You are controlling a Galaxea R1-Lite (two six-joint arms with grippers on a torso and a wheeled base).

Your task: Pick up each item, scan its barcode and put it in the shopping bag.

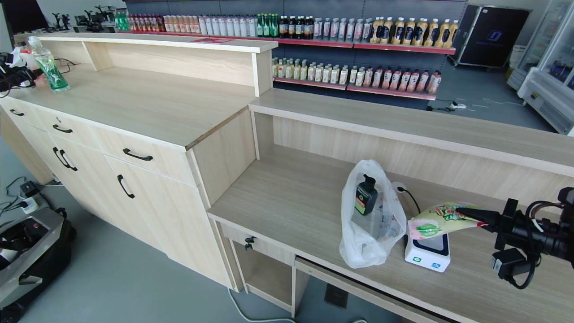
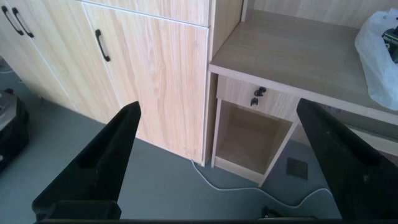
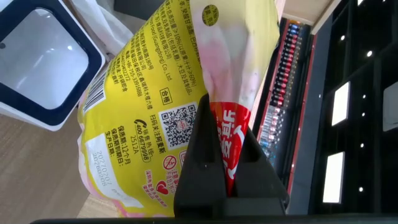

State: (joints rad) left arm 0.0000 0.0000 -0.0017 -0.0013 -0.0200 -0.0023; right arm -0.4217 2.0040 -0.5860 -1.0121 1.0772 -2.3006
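Note:
My right gripper is shut on the end of a yellow and pink snack bag, holding it just above the white barcode scanner on the lower counter. In the right wrist view the snack bag hangs from the fingers, its printed back and barcode toward the scanner's glass window. Left of the scanner stands a clear shopping bag with a dark pump bottle inside. My left gripper hangs open over the floor in front of the cabinets, holding nothing.
A green soda bottle stands at the far left of the upper counter. A black cable runs behind the scanner. Drink shelves line the back wall. The lower counter has free room left of the bag.

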